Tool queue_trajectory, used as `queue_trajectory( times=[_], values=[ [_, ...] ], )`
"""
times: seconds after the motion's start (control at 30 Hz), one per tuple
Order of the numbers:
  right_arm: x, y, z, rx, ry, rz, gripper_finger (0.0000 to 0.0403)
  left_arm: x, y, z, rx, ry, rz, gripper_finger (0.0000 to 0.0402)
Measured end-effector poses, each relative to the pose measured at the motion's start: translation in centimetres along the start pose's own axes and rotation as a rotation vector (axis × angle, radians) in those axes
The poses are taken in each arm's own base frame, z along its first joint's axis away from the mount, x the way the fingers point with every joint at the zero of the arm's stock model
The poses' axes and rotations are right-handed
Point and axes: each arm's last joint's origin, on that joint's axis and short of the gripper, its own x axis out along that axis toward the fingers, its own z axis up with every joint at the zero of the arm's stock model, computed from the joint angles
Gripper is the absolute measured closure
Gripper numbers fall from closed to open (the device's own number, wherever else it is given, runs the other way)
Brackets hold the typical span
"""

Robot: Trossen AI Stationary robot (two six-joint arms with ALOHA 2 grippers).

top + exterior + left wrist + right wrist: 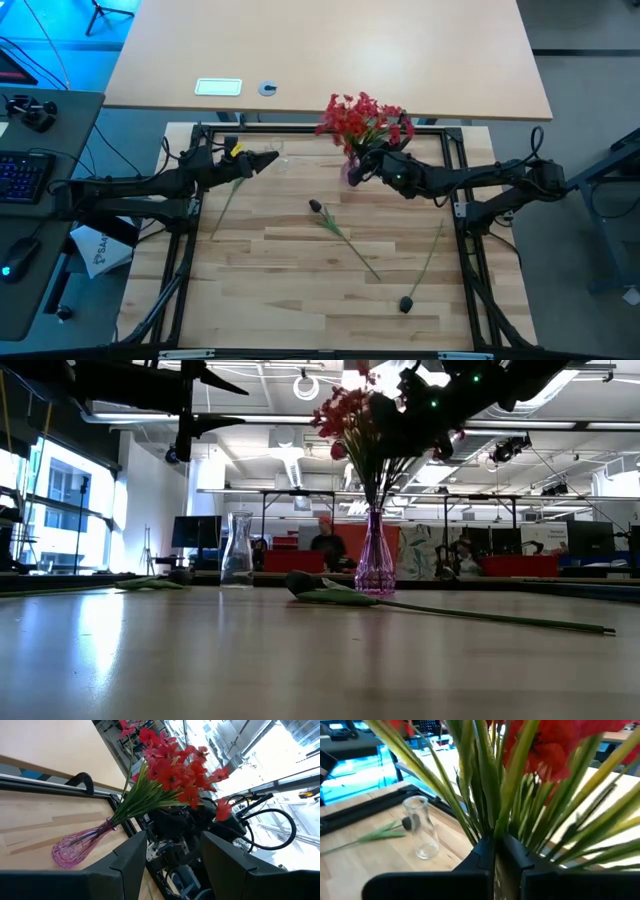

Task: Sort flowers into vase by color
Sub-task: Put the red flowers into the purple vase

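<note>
Several sprays of red flowers (365, 120) stand in a purple glass vase (375, 565) at the table's far middle. My right gripper (495, 852) is among their green stems above the vase mouth, shut on a stem. A clear glass vase (422, 827) stands upright to its left. Three dark-budded flowers lie flat on the table: one in the middle (316, 207), one near the right front (406, 303), and one (228, 200) by the clear vase. My left gripper (172, 855) hovers open above that last flower, holding nothing. My right gripper pinches a green stem (495, 822) of the red bunch between its two fingers, a little above the vase mouth. The fingers come from the table's right and lie across the stem. The stem stands upright with its lower end in the purple vase (350, 176).
A black metal frame (300, 128) rims the wooden table. Bare wood lies along the near edge (280, 320). A second table (330, 50) stands beyond the far edge. People and desks show in the room behind.
</note>
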Motion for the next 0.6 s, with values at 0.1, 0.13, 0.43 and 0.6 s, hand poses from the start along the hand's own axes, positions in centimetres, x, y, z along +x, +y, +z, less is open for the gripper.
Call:
queue_trajectory(
  times=[0.1, 0.13, 0.43, 0.6],
  values=[
    [0.0, -0.1, -0.2, 0.0, 0.015, -0.02, 0.04, 0.0, 0.0, 0.0, 0.0, 0.0, 0.0, 0.0225],
    [0.0, -0.1, -0.3, -0.003, 0.025, -0.026, 0.0401, 0.0, 0.0, 0.0, 0.0, 0.0, 0.0, 0.0225],
    [-0.1, -0.4, -1.1, 0.028, 0.085, -0.085, 0.0402, 0.0, 0.0, 0.0, 0.0, 0.001, 0.0, 0.0225],
    [-0.1, -0.4, -1.2, 0.032, 0.092, -0.079, 0.0402, 0.0, 0.0, 0.0, -0.001, 0.001, -0.001, 0.0225]
  ],
)
